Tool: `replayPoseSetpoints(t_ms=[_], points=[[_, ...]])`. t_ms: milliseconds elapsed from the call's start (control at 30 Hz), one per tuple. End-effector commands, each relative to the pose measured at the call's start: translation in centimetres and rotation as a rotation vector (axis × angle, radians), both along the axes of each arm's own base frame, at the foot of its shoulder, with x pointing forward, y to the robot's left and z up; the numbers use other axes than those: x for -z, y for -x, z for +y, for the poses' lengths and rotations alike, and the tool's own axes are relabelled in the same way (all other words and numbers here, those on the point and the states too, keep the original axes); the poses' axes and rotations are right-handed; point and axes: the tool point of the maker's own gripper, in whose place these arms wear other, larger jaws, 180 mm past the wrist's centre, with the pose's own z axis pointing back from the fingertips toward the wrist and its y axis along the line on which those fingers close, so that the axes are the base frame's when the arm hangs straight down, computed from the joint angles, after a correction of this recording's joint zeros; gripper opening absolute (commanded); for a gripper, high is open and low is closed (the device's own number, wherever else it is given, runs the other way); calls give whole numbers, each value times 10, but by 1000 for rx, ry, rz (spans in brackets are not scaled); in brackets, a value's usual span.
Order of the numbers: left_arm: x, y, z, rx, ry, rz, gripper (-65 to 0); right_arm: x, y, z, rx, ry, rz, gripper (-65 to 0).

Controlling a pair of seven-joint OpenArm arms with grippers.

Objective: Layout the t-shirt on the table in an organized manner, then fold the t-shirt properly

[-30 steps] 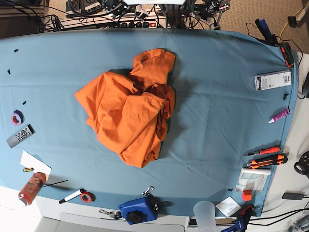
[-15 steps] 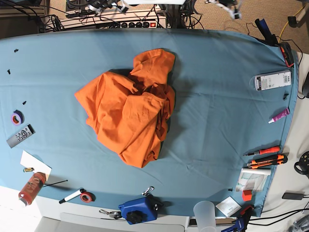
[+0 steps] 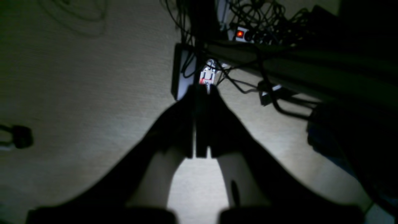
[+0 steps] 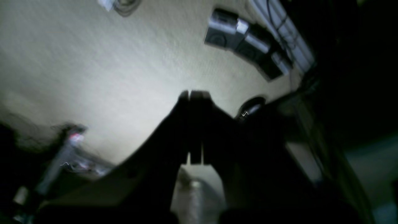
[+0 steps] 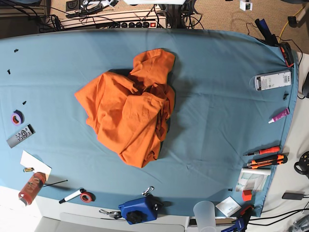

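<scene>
Teal table (image 5: pixel 231 87), crumpled orange shirt (image 5: pixel 128 113) at centre. Left gripper (image 3: pixel 201 90) and right gripper (image 4: pixel 195 93) pressed together, off the table. Risk: snagging stacked layers.

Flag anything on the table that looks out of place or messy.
The orange t-shirt lies crumpled in a heap mid-table, folded over itself rather than spread flat. Tools and small items line the edges, but nothing looks spilled or damaged.
</scene>
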Motion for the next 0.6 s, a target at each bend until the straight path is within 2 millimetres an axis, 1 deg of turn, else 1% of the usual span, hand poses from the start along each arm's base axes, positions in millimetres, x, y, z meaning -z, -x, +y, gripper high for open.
replayPoseSetpoints(t_ms=[0, 67, 133, 233, 333, 467, 567], points=[[-11, 2, 6, -1, -9, -25, -650, -8, 2, -1, 26, -8, 1, -650], [-24, 2, 7, 11, -12, -39, -650, -19, 1, 0, 90, -24, -8, -650], [-35, 5, 5, 27, -3, -20, -650, -31, -3, -4, 143, -26, -24, -650], [-53, 6, -2, 33, 32, -2, -650, -50, -11, -12, 207, -18, -51, -650], [-71, 5, -10, 41, 71, 13, -650, -74, -21, -16, 258, -20, -75, -650], [-96, 7, -25, 82, 129, 56, -650, -114, -44, -10, 287, -80, -155, -650], [-115, 7, -34, 118, 153, 62, -650, -147, -73, -6, 279, -119, -265, -650]])
